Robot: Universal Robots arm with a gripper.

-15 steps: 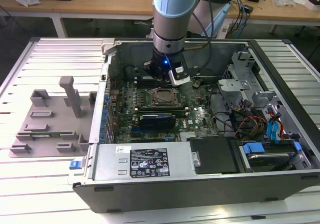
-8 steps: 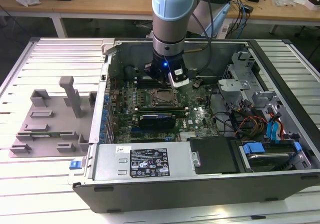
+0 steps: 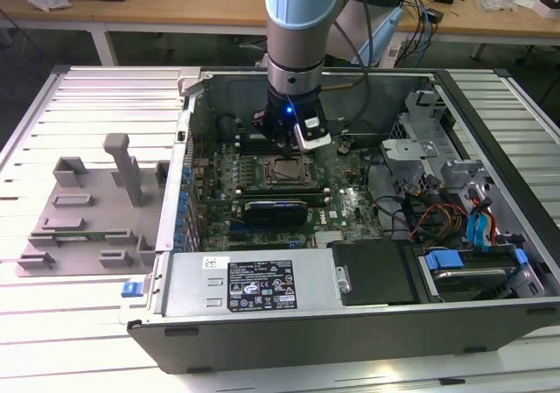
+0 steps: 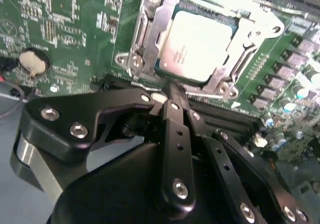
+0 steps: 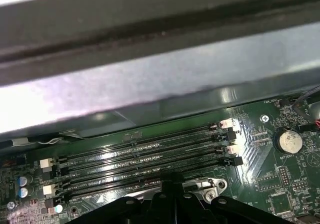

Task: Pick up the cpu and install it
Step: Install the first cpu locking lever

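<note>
So the cpu [image 4: 199, 44] is sitting in the motherboard socket [image 4: 150, 34] already, and the pincer [image 4: 172, 92] hangs just beside it, fingers pinched together, holding nothing.

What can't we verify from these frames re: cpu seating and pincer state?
- cpu near edge: second wrist view, hidden by the pincer fingers, so full seating is unclear.
- Pincer contact with the cpu: exterior view, blocked by the arm's wrist.
- Socket in the first wrist view: cut off by the frame edge.
</note>
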